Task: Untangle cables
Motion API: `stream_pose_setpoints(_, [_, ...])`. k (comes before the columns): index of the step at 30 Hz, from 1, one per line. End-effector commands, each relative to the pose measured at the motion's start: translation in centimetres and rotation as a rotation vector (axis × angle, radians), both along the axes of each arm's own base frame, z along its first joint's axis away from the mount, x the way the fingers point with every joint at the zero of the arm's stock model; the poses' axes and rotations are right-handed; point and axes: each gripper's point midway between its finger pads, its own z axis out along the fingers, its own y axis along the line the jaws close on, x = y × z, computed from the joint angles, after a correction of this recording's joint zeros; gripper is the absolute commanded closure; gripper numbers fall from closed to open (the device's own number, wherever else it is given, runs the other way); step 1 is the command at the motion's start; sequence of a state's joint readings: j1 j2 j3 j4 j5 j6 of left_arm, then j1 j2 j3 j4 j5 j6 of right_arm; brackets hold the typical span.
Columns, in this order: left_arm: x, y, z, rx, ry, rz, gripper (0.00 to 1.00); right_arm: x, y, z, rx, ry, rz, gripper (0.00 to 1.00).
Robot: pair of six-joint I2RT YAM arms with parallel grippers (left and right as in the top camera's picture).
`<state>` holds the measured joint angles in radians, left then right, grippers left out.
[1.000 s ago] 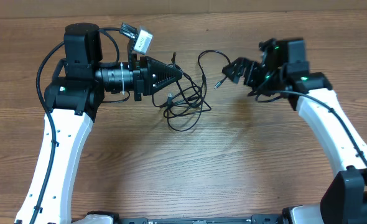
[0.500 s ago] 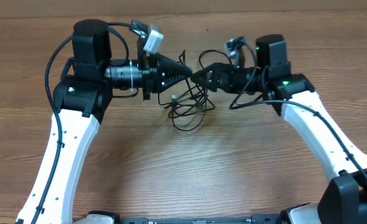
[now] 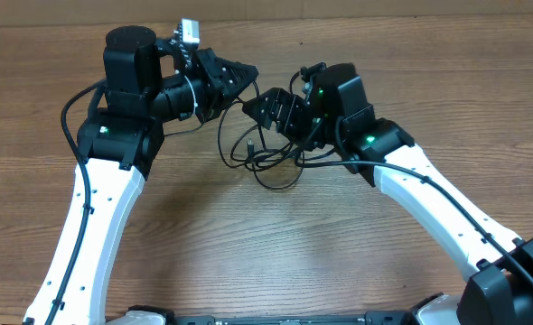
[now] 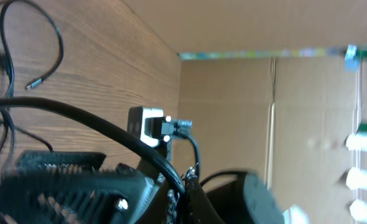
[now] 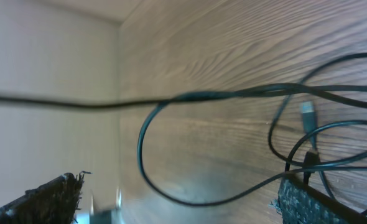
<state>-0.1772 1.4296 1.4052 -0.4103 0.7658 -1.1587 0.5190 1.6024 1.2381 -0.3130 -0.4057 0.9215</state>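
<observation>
the left end effector (image 3: 246,76) is clamped tight and raised off the tabletop (image 3: 248,244), apparently pinching one strand of the cables (image 3: 271,161). the cables lie in a loose knot just below, between the two arms. the right end effector (image 3: 272,108) stands wide, and a taut strand crosses just ahead of its gap. i'd say one cord is being teased free. next, the right should close on that strand and draw gently away from the left.

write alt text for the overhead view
Thin black cables lie tangled on a wooden table. The left claw, shut, pinches a strand above them; the right claw is open beside it.
</observation>
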Motion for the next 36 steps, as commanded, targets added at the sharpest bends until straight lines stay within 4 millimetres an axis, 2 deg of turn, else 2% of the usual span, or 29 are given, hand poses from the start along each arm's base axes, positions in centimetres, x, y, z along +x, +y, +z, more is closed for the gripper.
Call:
stream_pose_setpoints(1, [0.4, 0.4, 1.7, -0.087, 0.077, 0.087, 0.95, 1.6, -0.5, 1.8, 0.018, -0.009, -0.185, 0.0])
stream_pose_setpoints(5, [0.3, 0.2, 1.8, -0.129, 0.127, 0.096, 0.96, 1.9, 1.7, 2.4, 0.053, -0.07, -0.158, 0.0])
stream_pose_setpoints(7, [0.4, 0.2, 2.0, -0.142, 0.136, 0.1, 0.96, 2.2, 2.4, 1.9, 0.052, -0.079, -0.158, 0.0])
stream_pose_setpoints(15, [0.4, -0.4, 4.2, -0.191, 0.062, 0.054, 0.96, 2.8, 4.7, -1.7, 0.031, -0.054, -0.157, 0.0])
stream_pose_setpoints(18, [-0.3, -0.8, 4.4, -0.221, 0.094, 0.015, 0.96, 3.9, 4.1, -2.5, 0.027, -0.042, -0.237, 0.0])
stream_pose_setpoints(24, [-1.4, -1.6, 5.0, -0.252, 0.111, -0.064, 0.96, 6.6, 0.3, -3.8, -0.002, -0.014, -0.501, 0.0])
stream_pose_setpoints(28, [-1.2, -1.0, 6.4, -0.253, 0.021, -0.066, 0.96, 7.1, -3.5, -6.0, -0.11, 0.035, -0.595, 0.0])
stream_pose_setpoints(32, [-1.1, 1.0, 9.5, -0.245, -0.173, -0.075, 0.96, 5.8, -10.2, -10.1, -0.308, 0.192, -0.701, 0.0])
stream_pose_setpoints(36, [-1.0, 3.4, 11.1, -0.242, -0.256, -0.048, 0.96, 4.4, -16.7, -12.4, -0.429, 0.338, -0.803, 0.0])
